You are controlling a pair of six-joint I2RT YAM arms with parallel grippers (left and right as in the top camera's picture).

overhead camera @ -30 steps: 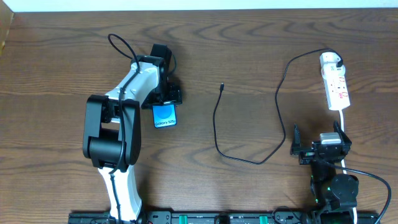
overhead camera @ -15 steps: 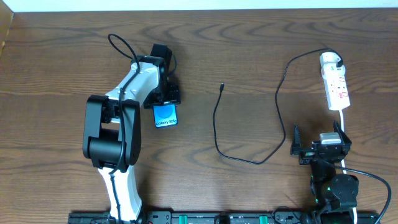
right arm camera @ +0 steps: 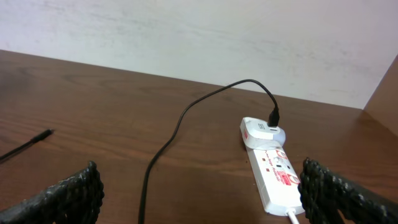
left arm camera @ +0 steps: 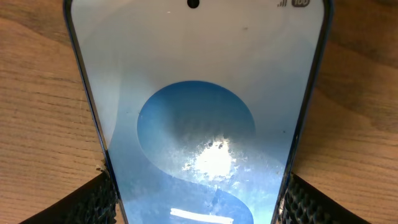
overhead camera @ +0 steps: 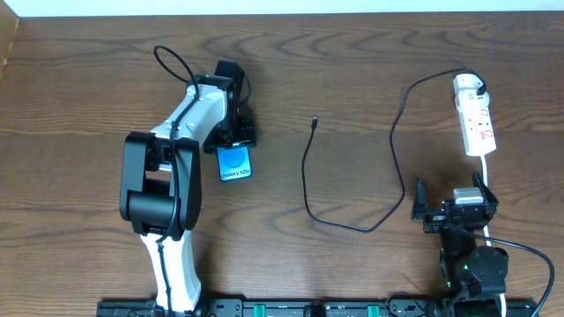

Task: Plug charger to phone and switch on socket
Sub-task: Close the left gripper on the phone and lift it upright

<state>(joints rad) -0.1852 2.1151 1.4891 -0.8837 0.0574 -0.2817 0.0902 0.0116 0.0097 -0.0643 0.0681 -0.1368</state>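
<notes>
The phone (overhead camera: 234,164) lies flat at centre left, its blue screen up, and it fills the left wrist view (left arm camera: 199,106). My left gripper (overhead camera: 236,145) reaches down over its far end, a pad (left arm camera: 93,202) against each long edge. The charger's black cable (overhead camera: 306,176) loops across the middle. Its connector tip (overhead camera: 315,121) lies free to the right of the phone, and its white adapter (overhead camera: 467,85) sits in the socket (overhead camera: 478,126) at the far right. My right gripper (overhead camera: 451,198) rests open near the front edge, facing the socket (right arm camera: 277,180).
The socket's white cord (overhead camera: 487,172) runs back toward the right arm's base. A pale wall (right arm camera: 199,37) rises behind the table's far edge. Bare wood lies between the phone and the cable.
My left gripper's jaws have narrowed onto the phone's sides and the phone has shifted slightly. The right arm, cable and socket have not moved.
</notes>
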